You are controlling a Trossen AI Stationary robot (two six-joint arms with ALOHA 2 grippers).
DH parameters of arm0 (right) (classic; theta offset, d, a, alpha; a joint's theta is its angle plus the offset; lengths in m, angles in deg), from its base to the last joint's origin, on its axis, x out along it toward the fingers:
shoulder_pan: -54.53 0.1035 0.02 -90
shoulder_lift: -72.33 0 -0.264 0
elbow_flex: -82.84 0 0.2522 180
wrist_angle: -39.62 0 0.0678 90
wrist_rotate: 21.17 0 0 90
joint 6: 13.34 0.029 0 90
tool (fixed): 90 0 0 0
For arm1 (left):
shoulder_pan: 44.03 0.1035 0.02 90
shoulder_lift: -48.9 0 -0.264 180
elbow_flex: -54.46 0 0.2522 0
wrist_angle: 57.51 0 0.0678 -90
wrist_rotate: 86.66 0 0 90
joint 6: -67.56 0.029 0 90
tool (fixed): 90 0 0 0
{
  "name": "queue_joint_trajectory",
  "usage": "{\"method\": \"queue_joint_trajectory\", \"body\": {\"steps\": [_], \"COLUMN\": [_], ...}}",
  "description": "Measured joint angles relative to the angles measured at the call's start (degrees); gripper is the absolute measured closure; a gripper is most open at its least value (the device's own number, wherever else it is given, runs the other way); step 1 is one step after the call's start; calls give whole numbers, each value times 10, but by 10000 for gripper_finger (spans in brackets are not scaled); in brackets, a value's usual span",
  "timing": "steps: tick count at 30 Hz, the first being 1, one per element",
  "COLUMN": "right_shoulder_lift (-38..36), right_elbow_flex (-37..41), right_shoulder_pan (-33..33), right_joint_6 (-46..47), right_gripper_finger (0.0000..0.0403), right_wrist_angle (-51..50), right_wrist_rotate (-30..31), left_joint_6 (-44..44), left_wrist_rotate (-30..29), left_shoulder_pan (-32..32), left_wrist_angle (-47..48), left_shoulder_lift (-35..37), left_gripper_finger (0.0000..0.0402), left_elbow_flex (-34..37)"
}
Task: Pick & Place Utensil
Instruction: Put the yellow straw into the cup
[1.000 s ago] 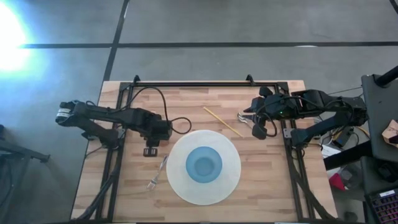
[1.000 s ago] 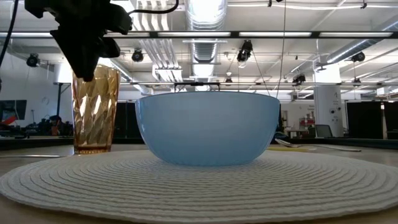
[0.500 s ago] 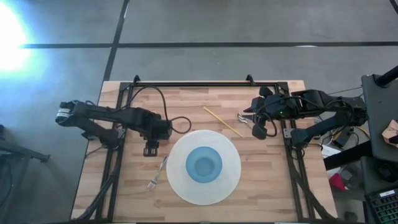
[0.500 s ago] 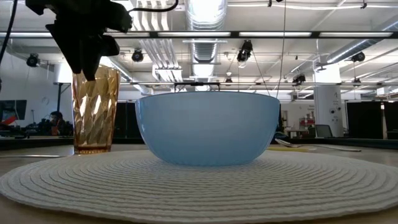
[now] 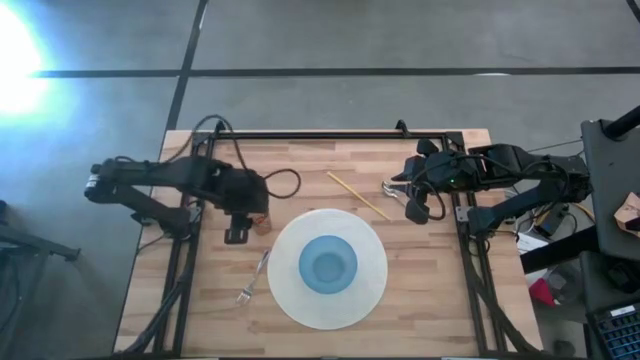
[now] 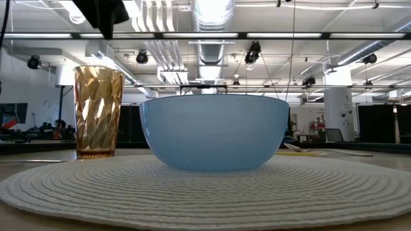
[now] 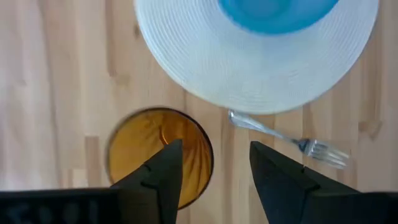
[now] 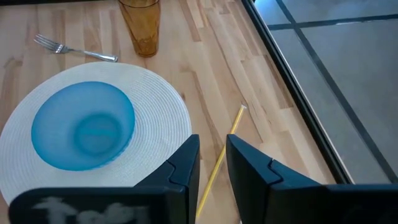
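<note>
Lifted off the amber glass (image 5: 260, 222) since the earlier frame, left gripper (image 5: 238, 236) beside it, fingers (image 7: 160, 171) open, empty. Low view: glass alone. Left wrist: fork (image 7: 283, 136) near placemat (image 7: 249, 68); thin, stiff, slippery, best gripped mid-handle. Right gripper (image 8: 212, 167) narrow, empty.

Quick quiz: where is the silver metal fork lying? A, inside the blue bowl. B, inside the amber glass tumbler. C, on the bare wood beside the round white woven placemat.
C: the silver metal fork lies flat on the wooden table, just off the edge of the round white woven placemat.
</note>
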Motion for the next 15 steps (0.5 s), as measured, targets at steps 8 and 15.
{"method": "queue_joint_trajectory", "body": {"steps": [8,15], "right_shoulder_lift": [0,0], "right_elbow_flex": [0,0], "right_shoulder_pan": [0,0], "right_joint_6": [2,0], "right_gripper_finger": [302,275], "right_wrist_angle": [-1,-14], "right_wrist_rotate": [0,0], "left_joint_6": [2,-2], "left_wrist_rotate": [-3,-2], "left_shoulder_pan": [-1,-3], "left_wrist_angle": [-72,-264], "left_shoulder_lift": [72,145], "left_gripper_finger": [225,225], "left_elbow_flex": [18,129]}}
